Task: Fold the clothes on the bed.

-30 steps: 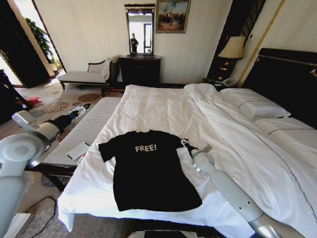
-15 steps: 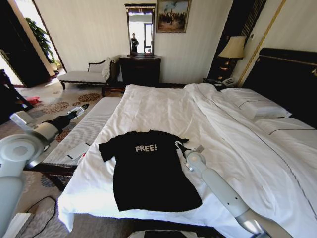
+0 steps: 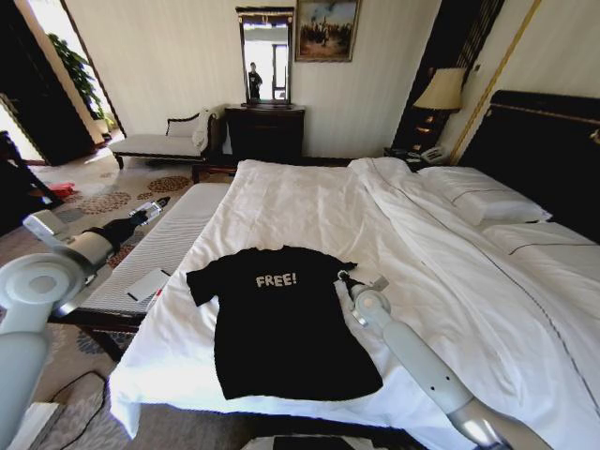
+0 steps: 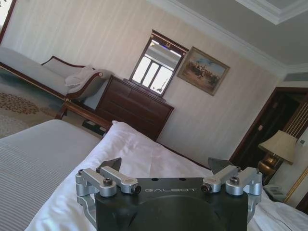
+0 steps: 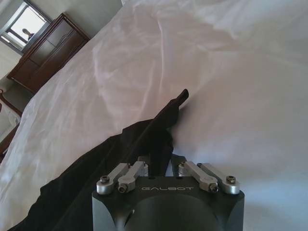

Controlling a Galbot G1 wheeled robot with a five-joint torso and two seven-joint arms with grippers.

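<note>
You are closing on the T-shirt's (image 3: 281, 314) right sleeve with the right gripper (image 3: 343, 277), jaws not yet pinching cloth; straightening it outward seems next; the left gripper (image 3: 159, 202) is waiting wide over the bench (image 3: 178, 234).

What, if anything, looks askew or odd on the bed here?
Little stands out. The black T-shirt lies flat on the bed, except its sleeve is bunched and lifted at the right gripper. The left gripper hangs over the bench.

Head camera looks down over the bed (image 3: 309, 202); wrist cameras sit low, sharing its sheet.
</note>
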